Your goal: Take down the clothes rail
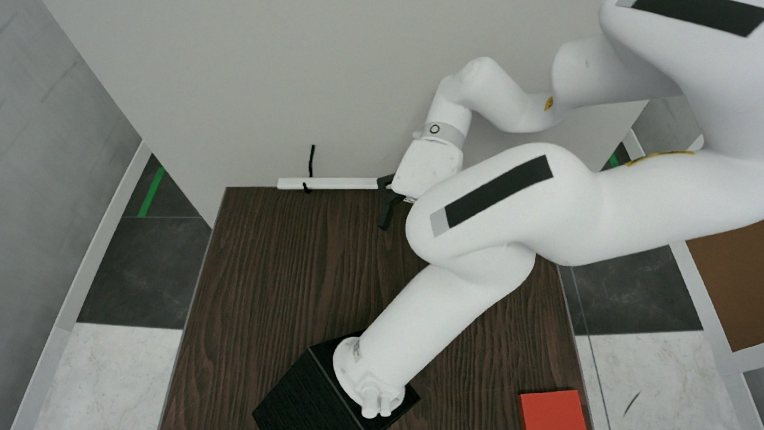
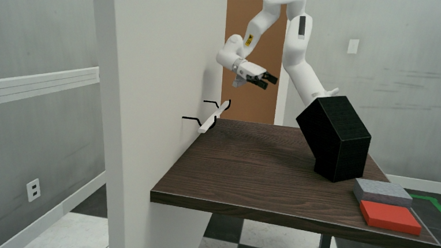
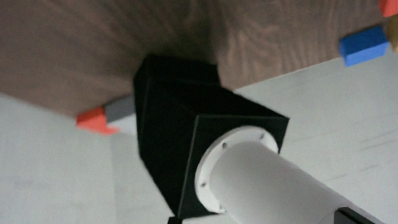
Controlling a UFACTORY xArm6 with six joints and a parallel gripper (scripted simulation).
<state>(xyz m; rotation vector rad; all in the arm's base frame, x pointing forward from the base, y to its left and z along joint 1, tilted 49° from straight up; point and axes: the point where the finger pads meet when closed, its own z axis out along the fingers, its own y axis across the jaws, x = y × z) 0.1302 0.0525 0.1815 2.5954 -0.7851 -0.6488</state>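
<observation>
The white clothes rail [image 1: 334, 183] [image 2: 213, 116] rests level on two thin black wall hooks, the left hook [image 1: 311, 155] [image 2: 190, 117] and the far hook [image 2: 210, 101], just above the back edge of the dark wood counter [image 1: 267, 299] [image 2: 246, 166]. My gripper [image 1: 386, 200] [image 2: 270, 83] is open and empty. It hangs in the air near the rail's middle, above it and a little out from the wall [image 1: 267, 80] [image 2: 160, 76], with its fingers pointing away from the wall. The wrist view does not show the rail.
The arm's black base block [image 1: 299, 397] [image 2: 336, 138] [image 3: 170, 130] stands at the counter's front. A red block [image 1: 550, 411] [image 2: 388, 217] [image 3: 92, 120] and a grey block [image 2: 381, 189] [image 3: 120, 107] lie at the front right corner. A blue block [image 3: 362, 46] shows in the wrist view.
</observation>
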